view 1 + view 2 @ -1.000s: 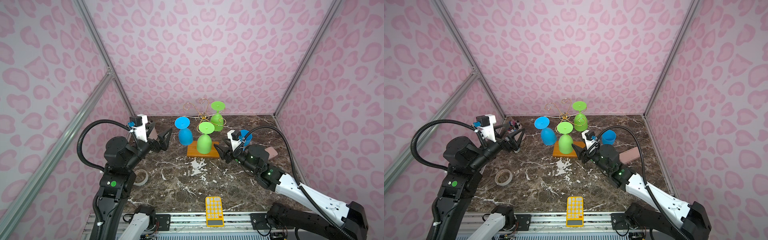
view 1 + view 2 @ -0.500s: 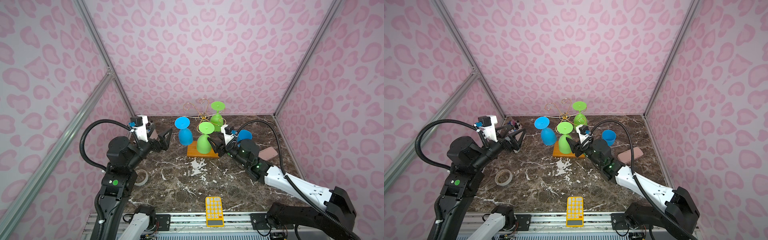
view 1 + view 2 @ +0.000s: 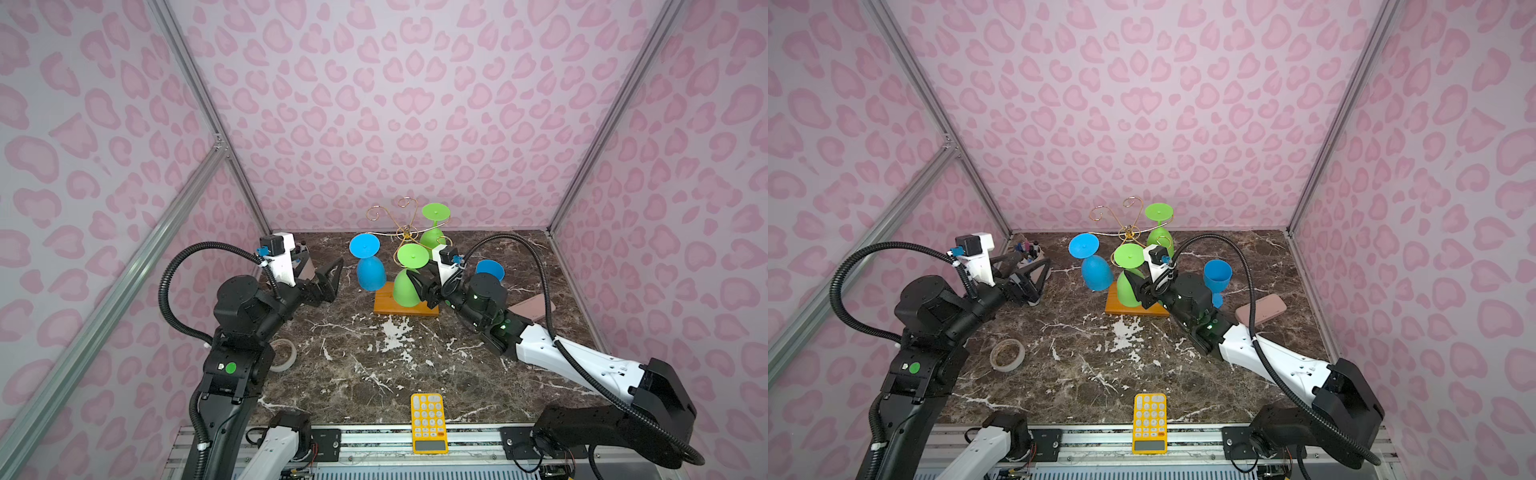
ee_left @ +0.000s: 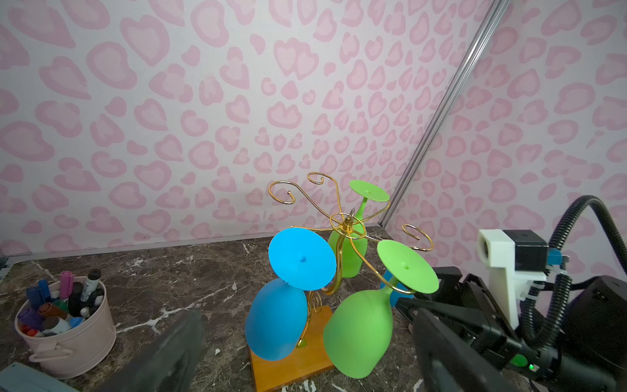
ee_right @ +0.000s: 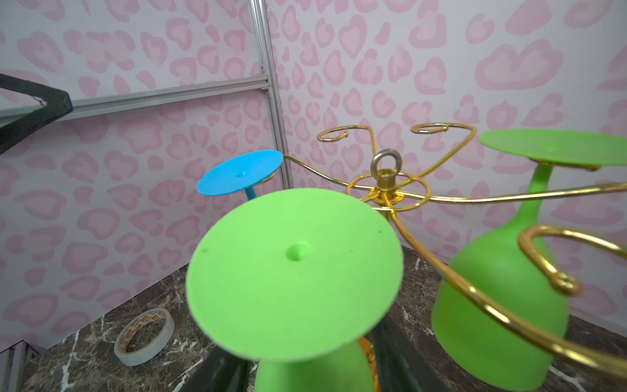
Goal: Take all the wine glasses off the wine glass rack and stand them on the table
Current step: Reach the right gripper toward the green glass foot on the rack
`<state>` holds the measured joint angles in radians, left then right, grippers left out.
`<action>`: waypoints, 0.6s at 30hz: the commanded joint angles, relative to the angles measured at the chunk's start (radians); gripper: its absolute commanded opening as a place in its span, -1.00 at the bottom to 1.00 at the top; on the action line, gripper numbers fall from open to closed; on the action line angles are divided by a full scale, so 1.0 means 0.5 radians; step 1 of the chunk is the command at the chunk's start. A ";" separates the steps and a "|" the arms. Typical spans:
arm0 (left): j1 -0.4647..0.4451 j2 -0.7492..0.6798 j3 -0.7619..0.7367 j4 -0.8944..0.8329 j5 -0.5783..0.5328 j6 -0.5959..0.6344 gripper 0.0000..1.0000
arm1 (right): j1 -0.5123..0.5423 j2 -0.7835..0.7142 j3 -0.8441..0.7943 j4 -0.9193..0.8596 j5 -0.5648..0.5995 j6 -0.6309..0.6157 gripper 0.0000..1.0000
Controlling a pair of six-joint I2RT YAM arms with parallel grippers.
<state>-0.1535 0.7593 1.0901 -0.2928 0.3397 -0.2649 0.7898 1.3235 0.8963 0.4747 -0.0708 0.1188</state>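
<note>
The wine glass rack (image 3: pixel 405 236), gold wire on an orange wooden base (image 3: pixel 384 309), stands at the back middle in both top views. Three glasses hang upside down from it: a blue one (image 3: pixel 371 272), a far green one (image 3: pixel 432 237) and a near green wine glass (image 3: pixel 403 289). My right gripper (image 3: pixel 419 289) is open, and its fingers (image 5: pixel 400 356) flank that near glass's bowl with slim gaps. The glass's foot (image 5: pixel 295 271) fills the right wrist view. My left gripper (image 3: pixel 332 276) is wide open left of the rack and holds nothing.
Another blue glass (image 3: pixel 1217 278) stands upright on the table behind my right wrist. A pink phone (image 3: pixel 1262 309) lies at the right, a tape roll (image 3: pixel 282 353) at the left, a yellow calculator (image 3: pixel 428 419) at the front edge. A pink bucket of markers (image 4: pixel 68 332) sits back left.
My right gripper has moved left from beside the base up to the near green glass, so that its fingers now bracket the bowl. The left arm has barely shifted.
</note>
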 commanded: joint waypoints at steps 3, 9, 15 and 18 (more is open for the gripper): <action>0.000 -0.007 -0.005 0.022 -0.014 0.011 0.95 | 0.009 0.044 0.032 0.100 0.052 -0.042 0.13; 0.000 -0.014 -0.005 0.006 -0.029 0.026 0.95 | 0.012 0.074 0.065 0.112 0.095 -0.057 0.11; 0.002 -0.025 -0.003 -0.015 -0.041 0.041 0.95 | 0.024 0.117 0.091 0.115 0.083 -0.078 -0.08; 0.000 -0.031 -0.003 -0.019 -0.047 0.051 0.95 | 0.034 0.123 0.093 0.118 0.093 -0.092 -0.13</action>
<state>-0.1535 0.7475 1.0901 -0.3023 0.3244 -0.2565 0.8024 1.3785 0.9390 0.5037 -0.0311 0.0860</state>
